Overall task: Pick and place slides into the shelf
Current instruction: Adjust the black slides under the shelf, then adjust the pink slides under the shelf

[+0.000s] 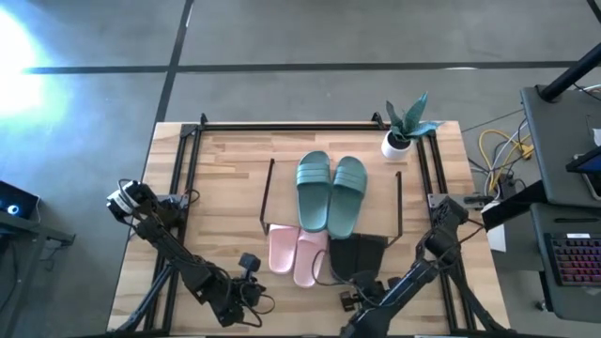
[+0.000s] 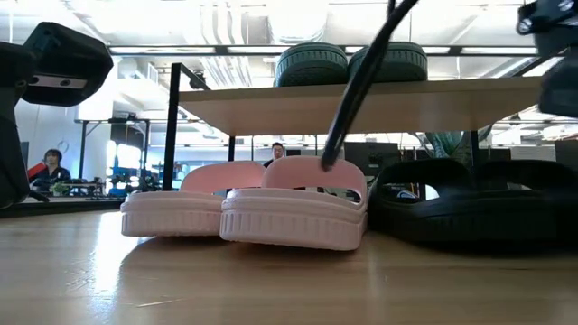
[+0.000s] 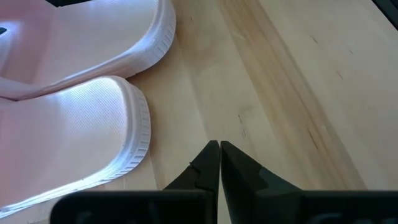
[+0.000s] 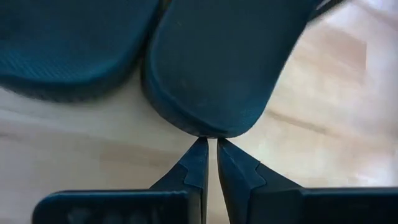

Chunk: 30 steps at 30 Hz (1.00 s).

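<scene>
Overhead, table-level and two close wrist cameras share the slides [image 1: 324,221]

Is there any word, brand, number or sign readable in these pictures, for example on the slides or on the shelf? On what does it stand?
None can be read.
Teal-green slides: no visible text.
Pale pink slides: plain.
Black slides: plain.
Shelf: bare wood.
Keyboard beside the table: keys too small to read.
</scene>
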Each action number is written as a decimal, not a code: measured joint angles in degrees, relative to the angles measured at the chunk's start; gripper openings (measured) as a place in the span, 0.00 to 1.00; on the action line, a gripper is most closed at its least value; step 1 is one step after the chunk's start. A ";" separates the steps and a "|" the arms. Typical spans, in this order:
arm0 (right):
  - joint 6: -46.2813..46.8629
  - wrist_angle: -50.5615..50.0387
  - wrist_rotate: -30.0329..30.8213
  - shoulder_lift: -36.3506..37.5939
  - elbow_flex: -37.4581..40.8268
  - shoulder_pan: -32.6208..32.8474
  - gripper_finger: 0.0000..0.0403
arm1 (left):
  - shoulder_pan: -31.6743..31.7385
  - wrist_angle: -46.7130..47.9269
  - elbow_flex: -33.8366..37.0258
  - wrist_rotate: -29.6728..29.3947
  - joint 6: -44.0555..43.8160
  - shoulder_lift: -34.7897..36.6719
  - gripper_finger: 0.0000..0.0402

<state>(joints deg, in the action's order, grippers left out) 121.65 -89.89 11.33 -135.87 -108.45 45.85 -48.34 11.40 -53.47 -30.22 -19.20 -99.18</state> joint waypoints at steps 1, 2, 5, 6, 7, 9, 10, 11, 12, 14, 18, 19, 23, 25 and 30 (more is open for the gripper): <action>-0.25 -0.22 1.45 0.00 0.11 -0.10 0.07 | 0.00 0.00 0.00 -0.02 0.00 0.00 0.00; -0.25 -0.09 2.10 0.00 0.11 -0.20 0.07 | 0.00 -0.02 0.00 0.00 0.02 0.00 0.00; -0.25 -0.11 2.30 0.34 0.38 -0.60 0.07 | 0.00 0.00 0.11 -0.02 0.00 0.00 0.00; -0.48 0.08 1.64 0.42 0.27 -0.66 0.07 | 0.00 0.00 0.11 0.00 -0.02 0.00 0.00; -0.68 0.08 0.93 0.42 -0.17 -0.68 0.07 | 0.00 0.00 0.11 0.00 -0.10 0.00 0.00; -0.66 0.56 0.37 0.51 -1.59 -0.22 0.07 | 0.00 0.00 0.11 0.04 -1.52 0.00 0.00; -0.32 0.78 0.64 0.59 -2.58 0.28 0.07 | 0.00 -0.02 0.11 0.07 -2.64 0.00 0.00; 0.10 1.33 1.03 0.65 -3.57 0.82 0.07 | 0.00 -0.06 0.11 0.15 -4.00 0.00 0.00; 0.25 2.61 1.65 0.75 -4.38 1.23 0.07 | 0.02 -0.32 0.11 0.33 -5.30 0.00 0.00; -0.36 7.01 3.14 0.83 -5.63 1.87 0.07 | 0.12 -1.18 0.12 0.58 -7.41 0.00 0.00; -0.84 16.98 6.12 0.83 -5.71 1.25 0.07 | 1.61 -6.21 0.42 0.56 -8.86 -0.85 0.00; -0.23 18.72 7.30 0.83 -5.52 0.94 0.07 | 2.30 -7.23 0.42 0.55 -8.84 -1.27 0.00; 1.63 20.66 13.19 0.83 -5.20 -0.73 0.07 | 5.89 -8.47 0.37 -0.62 -8.48 -3.09 0.00; 1.02 20.78 14.78 0.83 -5.20 -1.95 0.07 | 7.69 -8.33 0.45 -1.28 -8.30 -3.50 0.00; -8.43 26.03 15.43 0.83 -5.15 -5.85 0.07 | 10.60 -7.72 0.48 -1.46 -1.69 -3.98 0.00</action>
<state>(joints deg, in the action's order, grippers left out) 113.23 -63.86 26.76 -135.04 -113.60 40.00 -37.74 3.68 -52.99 -31.68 -20.88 -103.15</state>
